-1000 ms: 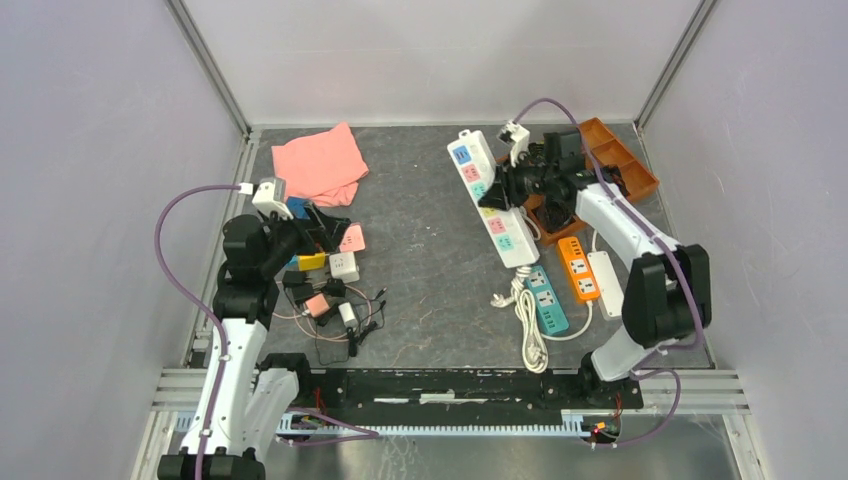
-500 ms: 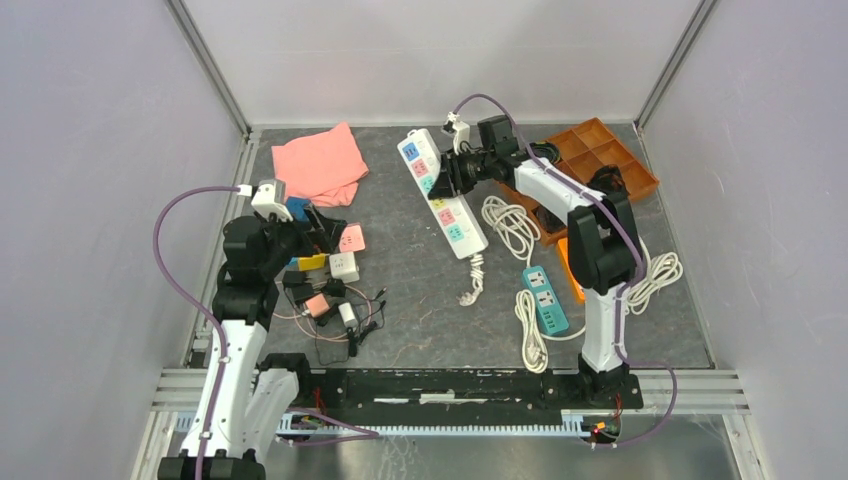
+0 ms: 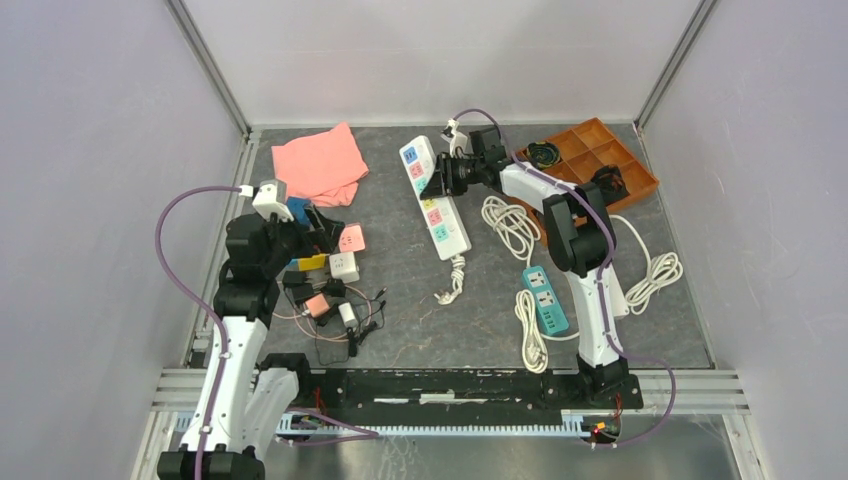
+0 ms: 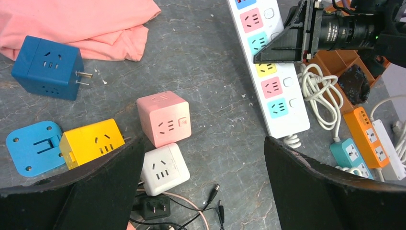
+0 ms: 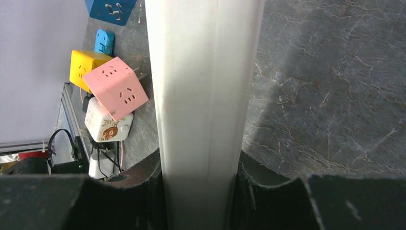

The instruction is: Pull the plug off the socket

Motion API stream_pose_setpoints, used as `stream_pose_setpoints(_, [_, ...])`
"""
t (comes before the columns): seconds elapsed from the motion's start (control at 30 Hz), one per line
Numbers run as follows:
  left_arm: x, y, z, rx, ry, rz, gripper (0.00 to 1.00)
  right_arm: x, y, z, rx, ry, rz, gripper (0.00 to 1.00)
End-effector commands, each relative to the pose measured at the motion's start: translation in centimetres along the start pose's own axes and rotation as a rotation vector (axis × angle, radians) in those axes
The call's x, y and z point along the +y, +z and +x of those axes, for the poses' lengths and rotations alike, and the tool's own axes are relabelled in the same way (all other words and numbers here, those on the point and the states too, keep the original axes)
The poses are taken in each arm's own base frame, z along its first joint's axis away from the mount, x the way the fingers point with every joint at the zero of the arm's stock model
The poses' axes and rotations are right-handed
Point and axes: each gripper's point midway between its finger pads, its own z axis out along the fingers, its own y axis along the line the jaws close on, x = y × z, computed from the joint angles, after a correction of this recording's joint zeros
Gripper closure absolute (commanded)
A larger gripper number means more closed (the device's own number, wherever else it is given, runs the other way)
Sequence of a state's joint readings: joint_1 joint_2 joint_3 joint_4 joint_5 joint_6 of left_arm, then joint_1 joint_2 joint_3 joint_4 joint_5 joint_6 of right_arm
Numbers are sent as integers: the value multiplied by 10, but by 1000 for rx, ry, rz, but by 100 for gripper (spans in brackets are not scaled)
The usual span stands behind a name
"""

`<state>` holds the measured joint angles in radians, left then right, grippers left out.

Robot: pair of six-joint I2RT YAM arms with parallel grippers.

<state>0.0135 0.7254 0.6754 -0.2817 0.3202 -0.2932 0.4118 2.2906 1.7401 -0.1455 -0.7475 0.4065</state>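
Holding the long white plastic power strip [image 3: 445, 222] with coloured outlets, at 12 o'clock from table [image 3: 400, 320] centre, clamped in the right gripper [image 3: 438, 183], left gripper [image 4: 203, 141] spread empty at 9 o'clock; no plug visible in the outlets, pulling apparently not started.

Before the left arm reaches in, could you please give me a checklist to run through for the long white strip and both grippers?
1. Is the right gripper clamped on the socket? Ok; the strip's body sits between its fingers in the right wrist view.
2. Is the left gripper open and empty? Ok.
3. Is a plug seated in the socket? Cannot tell; the outlet faces in view are bare, and the right gripper hides part of the strip.
4. Is the white cord loose, apart from the teal strip? Ok.
5. Is the left gripper at the socket? Not ok; it hangs over the pink cube and the white cube.
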Motion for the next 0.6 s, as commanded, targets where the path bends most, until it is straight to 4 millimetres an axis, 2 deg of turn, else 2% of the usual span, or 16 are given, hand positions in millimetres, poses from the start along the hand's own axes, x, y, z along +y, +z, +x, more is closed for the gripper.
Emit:
stream_pose_setpoints(0.0, [-2,-1,-12,-29,59,8,0,-14,8,-18,-45,-128,72,66])
stream_pose_setpoints(0.17, [-3,-2,-12,-32,59,10,0,-39,-5,-30,-35,-227,246,32])
stream_pose_setpoints(0.23, [-3,-3,-14,-35,60,11,0,-45,-11,-34,-33,-261,299,25])
stream_pose_setpoints(0.4, [-5,-4,-15,-41,62,15,0,-48,-28,-40,-33,-324,377,19])
stream_pose_setpoints(0.57, [-6,-6,-17,-52,66,16,0,-36,-60,-58,-66,-409,462,17])
